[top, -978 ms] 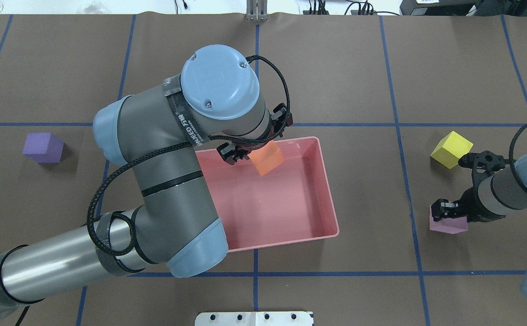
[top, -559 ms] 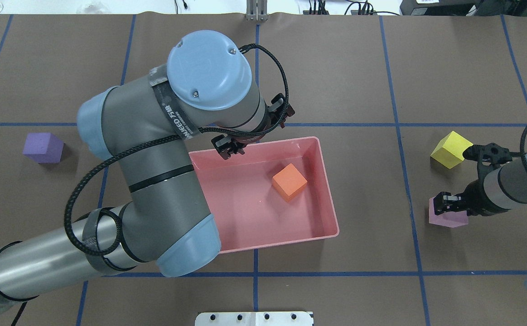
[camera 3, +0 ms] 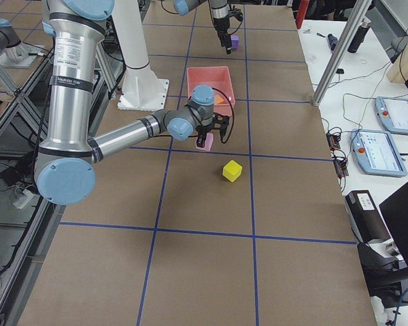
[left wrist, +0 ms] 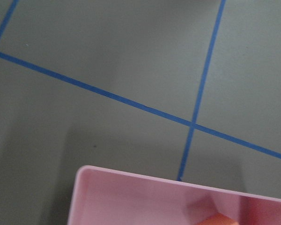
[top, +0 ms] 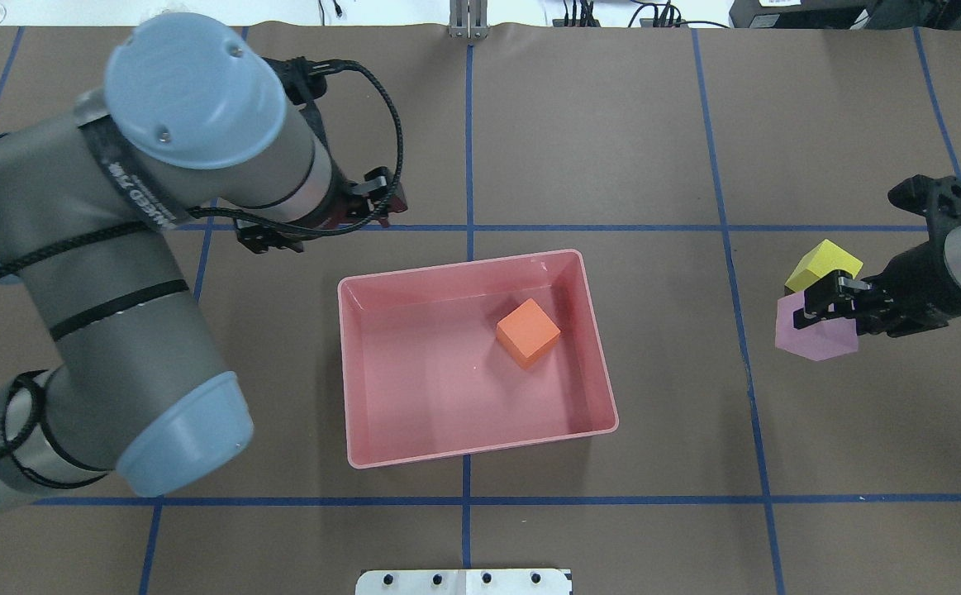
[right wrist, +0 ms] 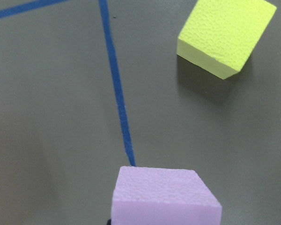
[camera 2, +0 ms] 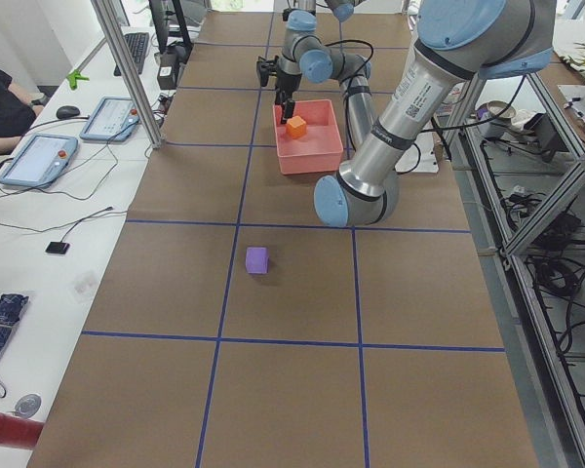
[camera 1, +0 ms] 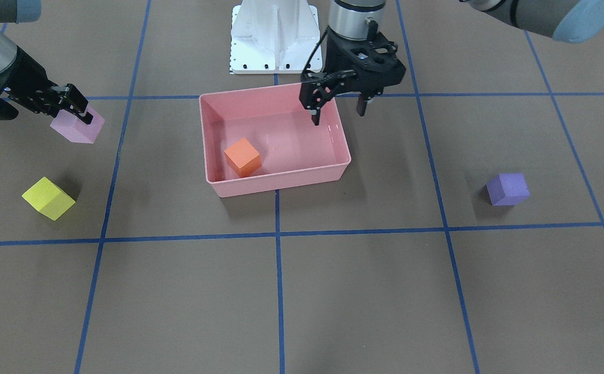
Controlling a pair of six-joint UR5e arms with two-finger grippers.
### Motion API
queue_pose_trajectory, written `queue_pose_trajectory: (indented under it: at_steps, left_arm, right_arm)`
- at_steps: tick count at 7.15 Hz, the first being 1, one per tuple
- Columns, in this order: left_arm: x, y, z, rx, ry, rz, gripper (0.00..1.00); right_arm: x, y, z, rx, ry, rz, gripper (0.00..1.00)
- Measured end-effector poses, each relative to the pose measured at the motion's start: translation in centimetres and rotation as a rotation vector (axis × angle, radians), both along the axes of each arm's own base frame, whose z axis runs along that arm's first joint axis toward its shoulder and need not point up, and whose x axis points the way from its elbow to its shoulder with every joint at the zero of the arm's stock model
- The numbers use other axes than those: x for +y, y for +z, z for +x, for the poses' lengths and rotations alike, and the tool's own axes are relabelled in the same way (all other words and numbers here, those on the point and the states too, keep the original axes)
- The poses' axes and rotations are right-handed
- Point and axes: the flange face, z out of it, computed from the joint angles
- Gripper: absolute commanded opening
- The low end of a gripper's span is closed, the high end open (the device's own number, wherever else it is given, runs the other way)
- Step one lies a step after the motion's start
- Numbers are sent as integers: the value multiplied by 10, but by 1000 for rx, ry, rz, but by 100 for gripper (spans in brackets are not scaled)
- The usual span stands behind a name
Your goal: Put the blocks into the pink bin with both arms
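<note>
Overhead exterior shows right end effector gripping lilac block.

The bin sat at the middle of the surface with the first block inside it, right of its centre, while the left gripper hung in the air by the bin's left end. Well to the bin's left, the second block lay alone on the surface. Well to its right, the right gripper held the third block clear of the surface, and the fourth block lay just beyond it, farther from the robot.
</note>
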Motion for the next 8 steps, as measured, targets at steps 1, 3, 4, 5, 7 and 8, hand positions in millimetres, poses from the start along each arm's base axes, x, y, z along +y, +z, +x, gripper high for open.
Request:
queue_pose_trajectory:
  at_steps: [1, 3, 4, 5, 7, 8]
  left_arm:
    - [-15, 30, -29, -58, 32, 43, 100]
    - [-44, 88, -84, -124, 108, 95, 100]
    - [-53, 123, -110, -134, 139, 117, 100]
    - [-61, 159, -133, -143, 171, 141, 100]
    - [-68, 220, -161, -162, 217, 168, 100]
    - [-70, 246, -170, -165, 222, 189, 100]
  right_arm:
    - [-16, -34, -5, -45, -3, 32, 0]
    - [-47, -134, -40, -72, -32, 48, 0]
    - [-51, -183, -63, -59, -51, 48, 0]
    - [-45, -218, -87, -43, -68, 67, 0]
    - [-18, -253, -145, 14, -90, 131, 0]
    - [-4, -270, -177, 51, -100, 153, 0]
